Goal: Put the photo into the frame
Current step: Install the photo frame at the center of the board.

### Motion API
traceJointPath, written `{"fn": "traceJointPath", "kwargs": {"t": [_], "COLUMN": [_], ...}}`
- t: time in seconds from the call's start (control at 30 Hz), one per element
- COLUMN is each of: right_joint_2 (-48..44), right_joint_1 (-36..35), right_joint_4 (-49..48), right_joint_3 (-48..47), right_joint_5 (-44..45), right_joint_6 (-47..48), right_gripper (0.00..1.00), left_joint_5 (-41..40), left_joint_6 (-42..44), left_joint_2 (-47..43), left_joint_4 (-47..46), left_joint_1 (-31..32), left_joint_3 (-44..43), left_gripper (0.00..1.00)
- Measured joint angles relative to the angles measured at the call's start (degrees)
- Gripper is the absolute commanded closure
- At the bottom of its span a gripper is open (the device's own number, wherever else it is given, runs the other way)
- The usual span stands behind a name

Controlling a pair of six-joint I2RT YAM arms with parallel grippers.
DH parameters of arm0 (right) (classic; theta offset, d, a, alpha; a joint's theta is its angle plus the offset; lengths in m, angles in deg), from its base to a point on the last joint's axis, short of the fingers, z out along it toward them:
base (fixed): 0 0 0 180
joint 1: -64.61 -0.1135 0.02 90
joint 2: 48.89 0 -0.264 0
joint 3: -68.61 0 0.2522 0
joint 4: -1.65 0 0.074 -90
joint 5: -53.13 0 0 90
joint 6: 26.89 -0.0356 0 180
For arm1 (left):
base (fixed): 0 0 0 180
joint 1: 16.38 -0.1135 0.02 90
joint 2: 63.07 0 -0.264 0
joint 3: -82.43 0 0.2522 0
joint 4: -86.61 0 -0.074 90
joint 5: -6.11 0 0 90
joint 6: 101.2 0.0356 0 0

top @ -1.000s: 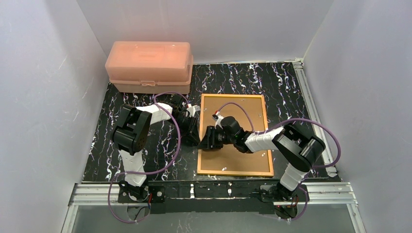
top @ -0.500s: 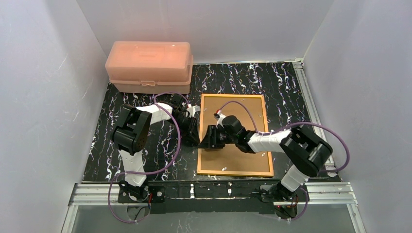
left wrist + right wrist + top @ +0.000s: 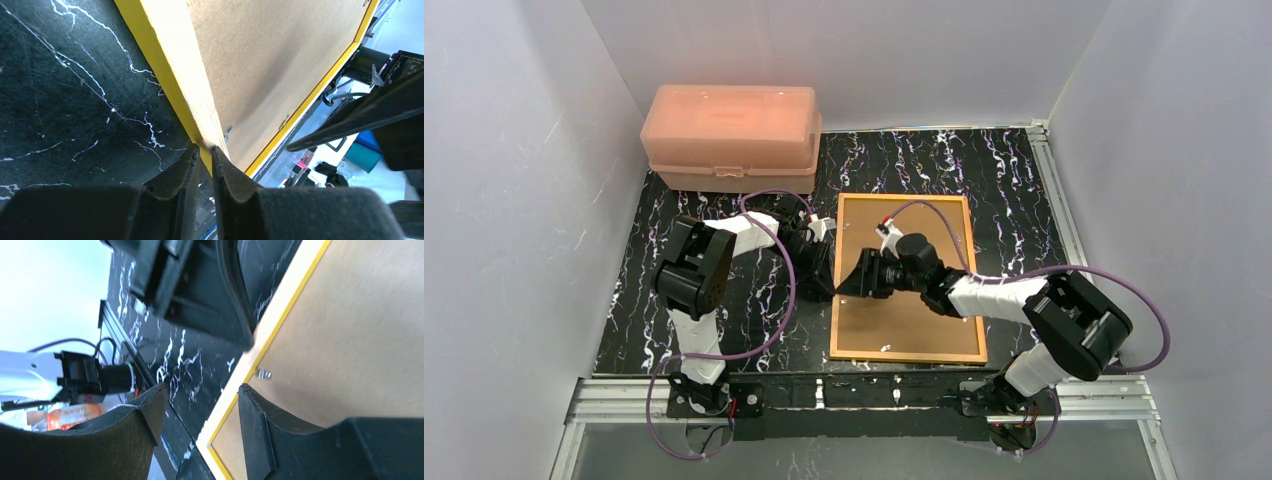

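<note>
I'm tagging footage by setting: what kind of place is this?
Probably a lab test cell for robot manipulation, not a home: plain white panel walls box in a marble-patterned table, and the left arm and right arm are bolted to an aluminium rail at its near edge.

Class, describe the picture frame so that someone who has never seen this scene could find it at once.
Find the black white-veined table. Near its middle lies a thin rectangular frame: an orange-brown wooden rim around a brown fibreboard panel. Its neighbour, the pink plastic box at the far left, is bulky, not flat.
</note>
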Motion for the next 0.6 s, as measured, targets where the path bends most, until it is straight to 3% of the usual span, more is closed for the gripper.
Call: {"fn": "traceJointPath", "kwargs": {"t": [0.6], "right_joint_2": [9.75], "right_joint_1": [-6.69], "right_joint_4": [-11.17], "right_joint_3": [4.13], "right_joint_5": [4.61], "right_joint_6": [-5.57], "right_gripper": [0.43], "left_joint_5": [0.04], "left_joint_6": [0.00], "left_joint_2": [0.00], "left_joint_4": [0.44], "left_joint_1": [0.00], "left_joint_3": [0.00], "left_gripper": [0.88]}}
